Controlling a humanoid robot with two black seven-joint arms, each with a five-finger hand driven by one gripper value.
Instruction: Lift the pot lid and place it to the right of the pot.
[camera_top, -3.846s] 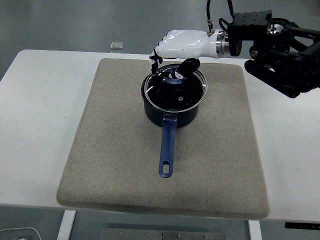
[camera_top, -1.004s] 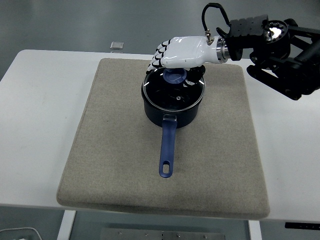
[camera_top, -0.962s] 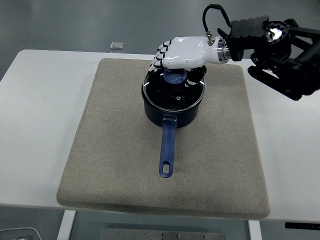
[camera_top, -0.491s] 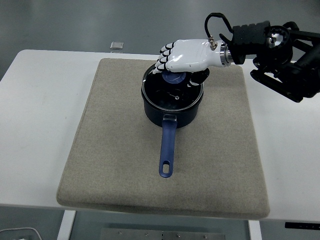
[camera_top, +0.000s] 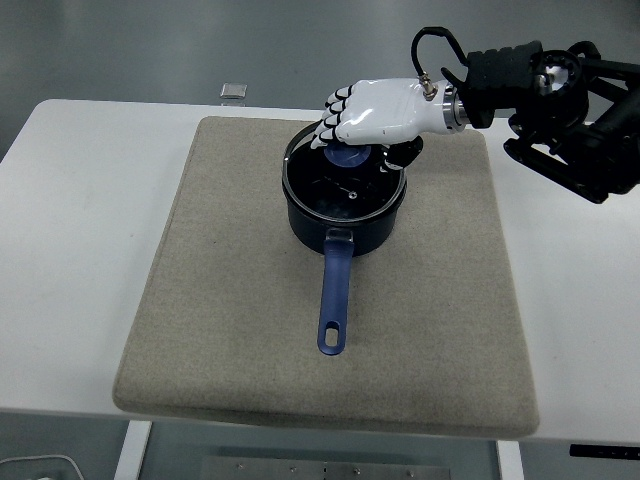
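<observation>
A dark blue pot (camera_top: 352, 231) stands on the back middle of a beige mat (camera_top: 230, 300), its blue handle (camera_top: 334, 300) pointing toward the near edge. The glass lid (camera_top: 342, 192) with a blue knob (camera_top: 348, 157) rests over the pot and looks slightly tilted, its far edge raised. My right hand (camera_top: 360, 142), white with black finger joints, reaches in from the right and sits over the knob. Its fingers (camera_top: 331, 121) curl down on the far-left side of the knob and the thumb (camera_top: 396, 155) is on the right. The left arm does not show.
The mat lies on a white table (camera_top: 70, 250). A small grey square object (camera_top: 233, 91) sits at the table's far edge. My black right forearm (camera_top: 560, 110) hangs over the back right corner. Bare mat lies right of the pot.
My right hand has shifted slightly right and opened a little over the knob. The lid was already askew on the pot before.
</observation>
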